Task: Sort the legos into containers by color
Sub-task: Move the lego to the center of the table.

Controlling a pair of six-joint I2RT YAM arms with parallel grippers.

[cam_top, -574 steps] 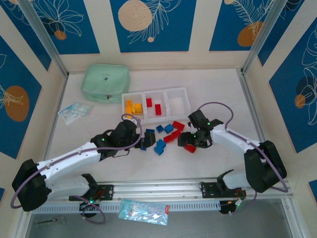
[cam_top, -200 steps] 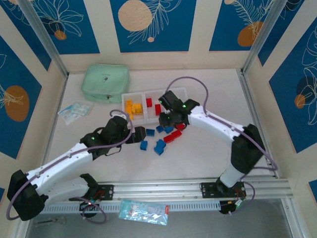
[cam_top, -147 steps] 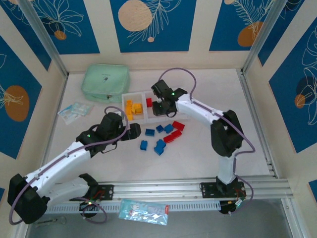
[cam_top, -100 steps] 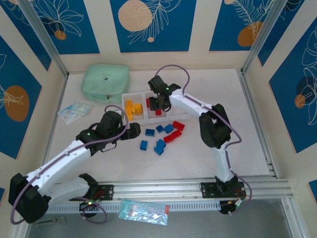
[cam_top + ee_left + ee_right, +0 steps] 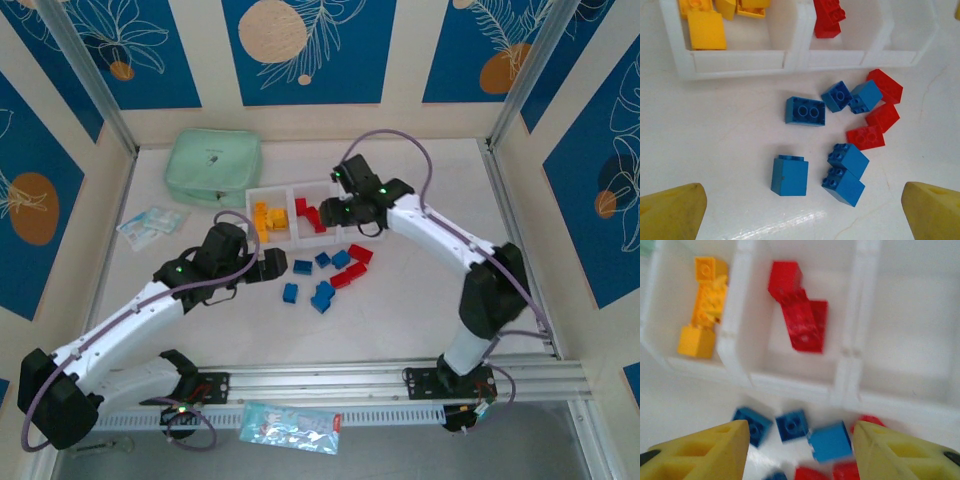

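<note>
The white tray [image 5: 300,186] holds yellow legos [image 5: 268,218] in its left compartment and red legos [image 5: 308,212] in the middle one. Loose blue legos [image 5: 320,295] and red legos [image 5: 350,272] lie on the table in front of it. My right gripper [image 5: 345,215] hovers over the tray's front edge, open and holding nothing. In its wrist view [image 5: 800,450] the red legos [image 5: 800,322] lie in the middle compartment and the right compartment [image 5: 915,340] is bare. My left gripper [image 5: 275,267] is open wide, well above the table; its wrist view [image 5: 802,215] shows a blue lego [image 5: 790,175] just ahead.
A mint green pouch [image 5: 212,166] lies behind the tray on the left, and a small plastic packet [image 5: 152,222] sits near the left wall. A printed bag [image 5: 290,427] lies on the rail in front of the arm bases.
My right gripper swung over the middle compartment, opened and let a red lego drop there, then drew back to the right. The left gripper has moved a little to the left and up.
</note>
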